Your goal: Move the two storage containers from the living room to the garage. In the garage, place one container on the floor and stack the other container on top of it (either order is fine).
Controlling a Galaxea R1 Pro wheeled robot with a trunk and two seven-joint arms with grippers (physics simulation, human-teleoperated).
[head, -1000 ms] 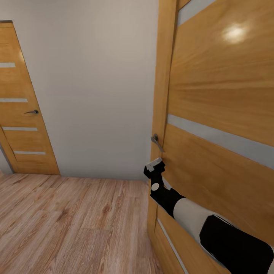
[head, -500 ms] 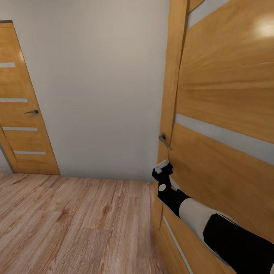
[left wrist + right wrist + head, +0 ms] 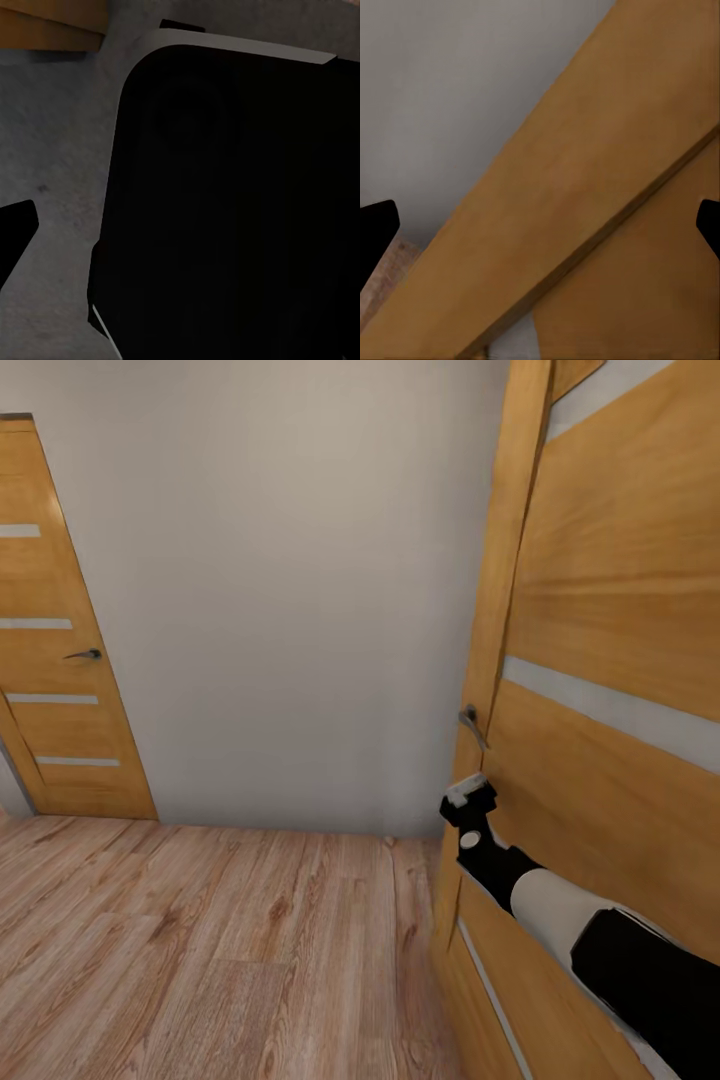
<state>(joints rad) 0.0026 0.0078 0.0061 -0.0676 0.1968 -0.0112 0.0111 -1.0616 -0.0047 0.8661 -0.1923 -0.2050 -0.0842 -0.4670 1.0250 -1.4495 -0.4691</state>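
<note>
The robot's right arm (image 3: pixel 600 935) reaches up from the low right corner of the head view – black, then white, then black again. At its tip, the right gripper (image 3: pixel 467 796) sits right up against an orange-wood door (image 3: pixel 620 660) with pale stripes, just under the door's small metal handle (image 3: pixel 470 722). In the right wrist view, two dark fingertips (image 3: pixel 376 229) show far apart at the sides, so the jaws are spread wide with nothing held between them. That view looks at the door's wood edge (image 3: pixel 585 202) with the grey wall behind it.

The left wrist view shows a big black rounded part of the robot (image 3: pixel 232 202) over a dark grey speckled floor (image 3: pixel 60 150). One dark fingertip (image 3: pixel 13 225) peeks in – you cannot tell if the left jaws are open or closed.

Under the robot lies a light wood-plank floor (image 3: pixel 200 940). Farther back stands a plain pale wall (image 3: pixel 280 590), and at the far left is another orange-wood door (image 3: pixel 50 660) with its own handle (image 3: pixel 85 654).

The two storage boxes cannot be placed from these pictures.
</note>
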